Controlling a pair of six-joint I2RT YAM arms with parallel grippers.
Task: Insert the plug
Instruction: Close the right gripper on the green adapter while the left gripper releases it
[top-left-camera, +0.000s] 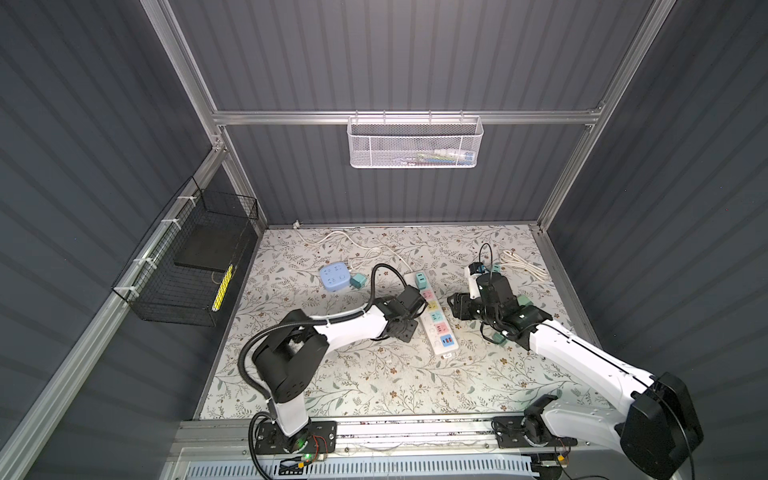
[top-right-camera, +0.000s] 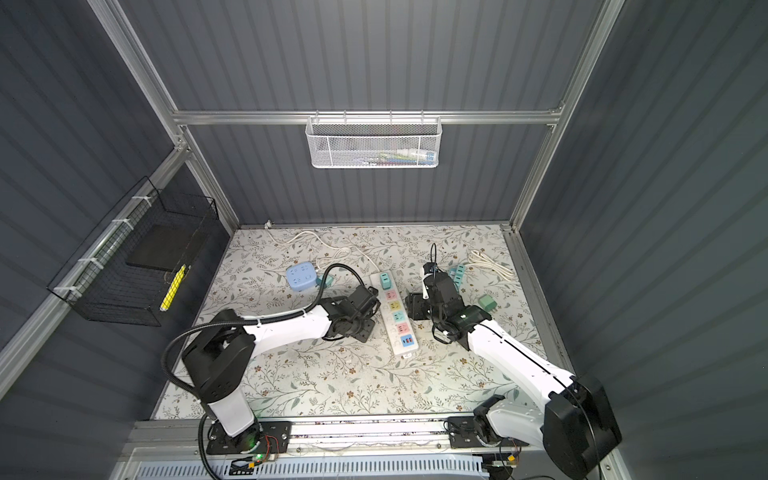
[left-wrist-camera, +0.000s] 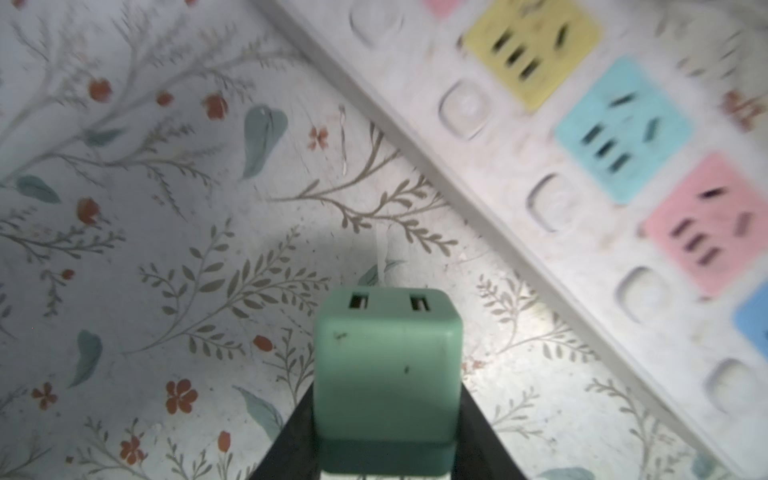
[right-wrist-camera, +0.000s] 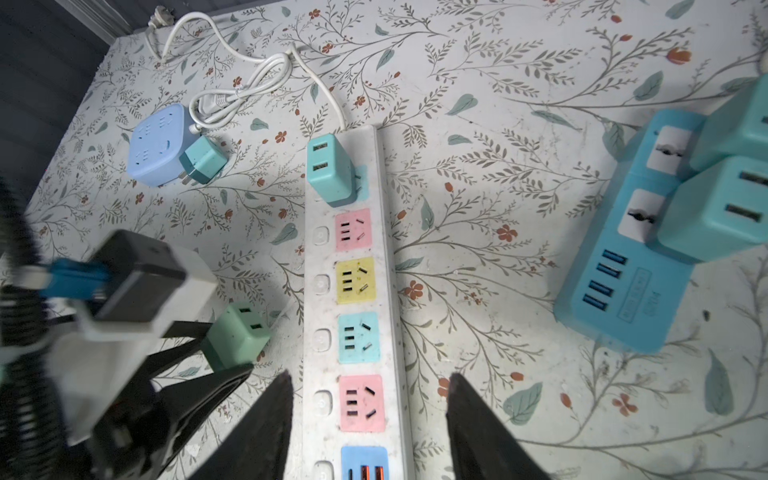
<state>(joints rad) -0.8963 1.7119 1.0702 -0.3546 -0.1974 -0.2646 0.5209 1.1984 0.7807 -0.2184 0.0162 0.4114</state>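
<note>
Currently the left gripper (right-wrist-camera: 226, 351) is clamped on the green plug (left-wrist-camera: 386, 374). USB ports face away from the wrist, prongs not visible. Plug is over the floral mat (right-wrist-camera: 498, 166), just beside the white power strip (right-wrist-camera: 320, 259) on its switch-button side, roughly level with the blue socket (right-wrist-camera: 359, 337). Looks clear of the strip; can't tell whether it rests on the mat. Right gripper (right-wrist-camera: 370, 376) sits over the strip near the pink socket (right-wrist-camera: 361, 403). Its fingers (right-wrist-camera: 266, 428) are spread, one either side of the strip, nothing held. Far-end socket carries a teal charger (right-wrist-camera: 330, 168). Yellow socket (right-wrist-camera: 356, 280) shows bare slots.
</note>
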